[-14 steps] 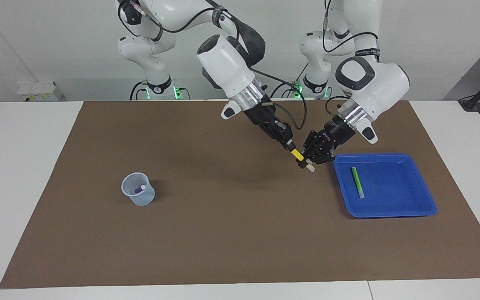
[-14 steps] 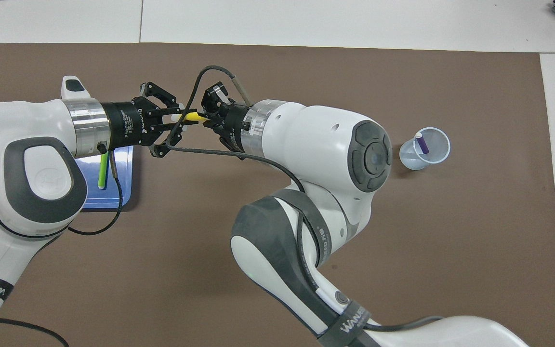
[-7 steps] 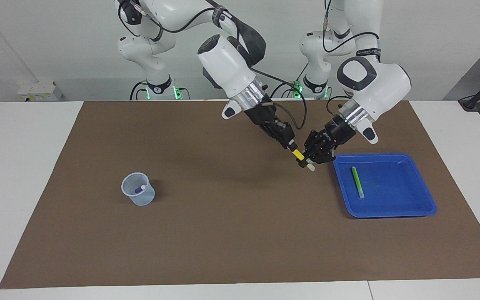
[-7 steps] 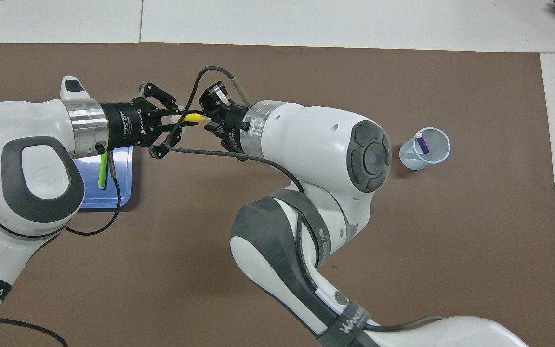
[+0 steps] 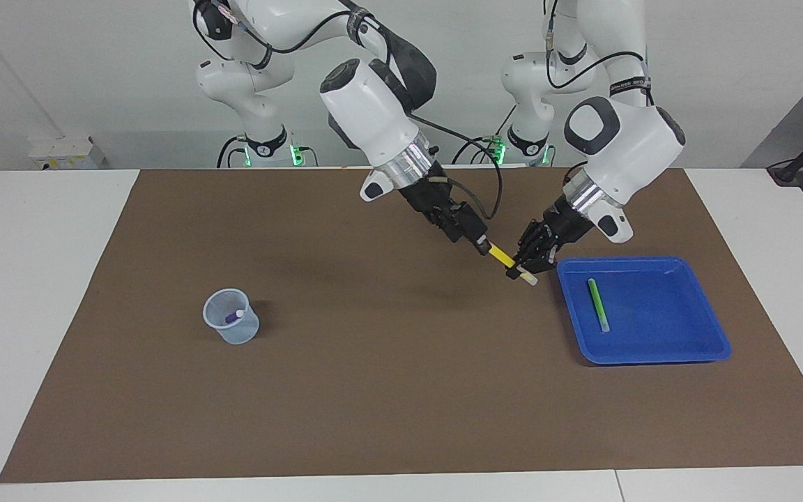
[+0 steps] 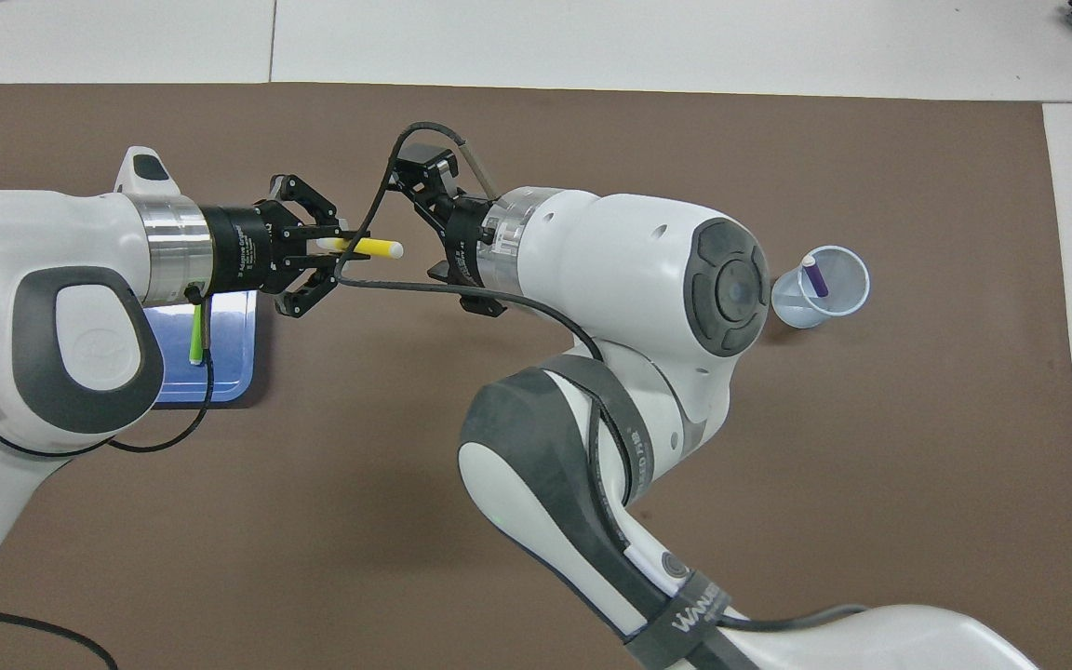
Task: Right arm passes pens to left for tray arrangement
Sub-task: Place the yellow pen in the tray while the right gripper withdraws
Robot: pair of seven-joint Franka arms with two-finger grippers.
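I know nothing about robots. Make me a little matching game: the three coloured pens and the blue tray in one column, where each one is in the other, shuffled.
1. slim green marker pen
2. slim yellow marker pen
3. slim purple marker pen
4. shallow square blue plastic tray

a. gripped in the left gripper's jaws
b. on the brown mat, at the left arm's end
c. lying in the tray
d. standing in the small translucent plastic cup

Pairs: 1-c, 2-a, 3-d, 4-b

Facing camera high across table (image 5: 60, 279), toward robots; overhead camera above robots, looking steeply down; both share mat (image 6: 778, 465).
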